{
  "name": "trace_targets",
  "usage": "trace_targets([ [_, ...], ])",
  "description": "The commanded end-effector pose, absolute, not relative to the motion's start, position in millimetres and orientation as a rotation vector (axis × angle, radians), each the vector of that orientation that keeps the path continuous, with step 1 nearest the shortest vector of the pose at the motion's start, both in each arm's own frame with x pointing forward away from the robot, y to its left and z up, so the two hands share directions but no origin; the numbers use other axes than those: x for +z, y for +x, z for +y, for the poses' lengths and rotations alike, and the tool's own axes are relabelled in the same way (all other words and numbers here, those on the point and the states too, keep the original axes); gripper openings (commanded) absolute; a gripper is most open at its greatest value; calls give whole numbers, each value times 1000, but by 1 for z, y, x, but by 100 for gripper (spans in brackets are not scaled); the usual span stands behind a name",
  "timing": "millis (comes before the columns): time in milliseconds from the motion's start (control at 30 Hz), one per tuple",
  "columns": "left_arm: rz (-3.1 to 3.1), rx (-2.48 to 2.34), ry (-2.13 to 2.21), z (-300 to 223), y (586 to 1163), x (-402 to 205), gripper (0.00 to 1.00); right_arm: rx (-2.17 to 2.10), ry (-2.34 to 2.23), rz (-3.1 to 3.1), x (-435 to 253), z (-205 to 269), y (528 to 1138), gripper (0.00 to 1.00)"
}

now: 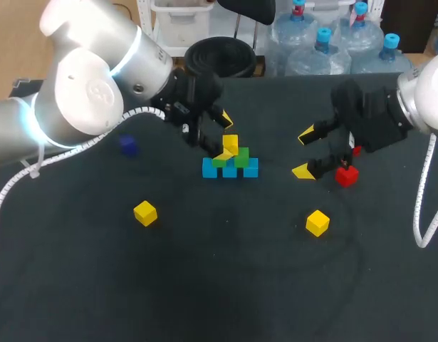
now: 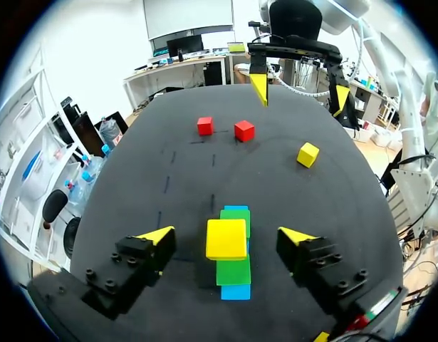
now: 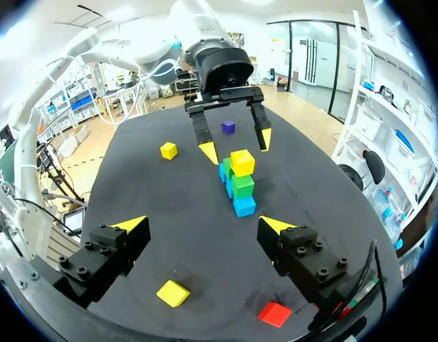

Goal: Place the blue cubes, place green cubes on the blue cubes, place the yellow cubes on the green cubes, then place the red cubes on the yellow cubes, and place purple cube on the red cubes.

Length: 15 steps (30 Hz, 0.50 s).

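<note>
A small pyramid stands mid-table: three blue cubes in a row, two green cubes on them, and a yellow cube on top. My left gripper is open around that yellow cube, with a gap on each side between cube and fingers. My right gripper is open and empty, right of the pyramid, beside a red cube. A second red cube peeks out behind the right gripper. A purple cube lies far left. The right wrist view shows the pyramid ahead of my right gripper.
Loose yellow cubes lie at the front left and the front right. The black table stretches toward the near edge. A white cable runs along my left arm over the table's left side.
</note>
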<state>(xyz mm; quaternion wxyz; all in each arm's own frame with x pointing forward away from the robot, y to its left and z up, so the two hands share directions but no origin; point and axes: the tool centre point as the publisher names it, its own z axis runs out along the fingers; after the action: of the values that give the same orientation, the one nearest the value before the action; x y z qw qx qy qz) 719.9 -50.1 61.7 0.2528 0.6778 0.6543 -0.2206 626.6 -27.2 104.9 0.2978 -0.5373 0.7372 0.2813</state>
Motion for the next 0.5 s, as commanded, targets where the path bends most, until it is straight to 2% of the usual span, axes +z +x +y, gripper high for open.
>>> trace_targets([
  [33,1763,-592,1844,-45,714,70,100,749,-1428,1957,104,-27,627,100],
  [500,1771,-519,1807,-7,681,87,100,749,-1428,1957,104,-27,627,100],
])
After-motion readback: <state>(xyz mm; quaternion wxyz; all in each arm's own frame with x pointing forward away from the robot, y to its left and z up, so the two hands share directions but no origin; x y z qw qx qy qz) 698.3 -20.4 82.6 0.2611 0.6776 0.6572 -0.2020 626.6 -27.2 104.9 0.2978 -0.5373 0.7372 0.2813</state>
